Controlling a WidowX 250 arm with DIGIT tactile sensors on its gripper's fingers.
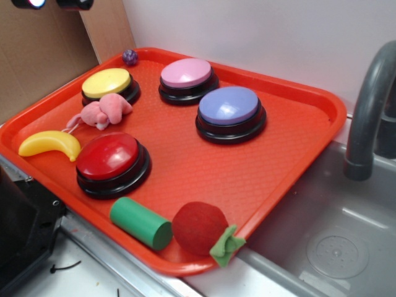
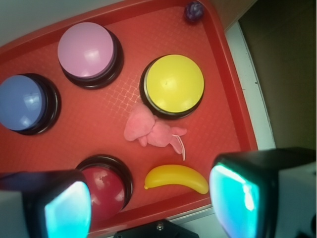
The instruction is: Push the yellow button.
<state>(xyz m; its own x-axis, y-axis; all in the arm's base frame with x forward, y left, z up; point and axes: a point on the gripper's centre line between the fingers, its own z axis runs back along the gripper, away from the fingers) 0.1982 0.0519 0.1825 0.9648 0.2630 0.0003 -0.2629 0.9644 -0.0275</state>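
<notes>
Red tray (image 1: 297,154) on a counter beside a grey sink (image 1: 334,241), white wall behind, cardboard at the far left: that is the whole stage. Starting at the claw (image 2: 151,198), seen best from the wrist camera, its two fingers (image 2: 67,206) stand spread wide apart with nothing between them, hanging above the near edge of the tray, over the banana (image 2: 177,178) and the red button (image 2: 103,186). Just past the banana lies a soft pink toy (image 2: 148,131), and touching or nearly touching the toy's far side sits the yellow button (image 2: 173,84), in the tray's back left corner as the outside camera sees it. It looks like hard, smooth plastic, a shallow dome on a black base, stiff and not fragile; I would guess it gives only under a straight downward press, so there is nothing to grip, and the centre of the dome is the place to land, since a glossy curve could let a fingertip slide off near the rim. Pinching the fingers together first might make a firmer point. Further out are the pink button (image 2: 88,49), the purple button (image 2: 22,103), and a small dark ball (image 2: 194,11) in the corner. Nearer the front sit a green cylinder (image 1: 141,223) and a red plush fruit (image 1: 201,228). A grey tap (image 1: 368,117) arches over the sink.
</notes>
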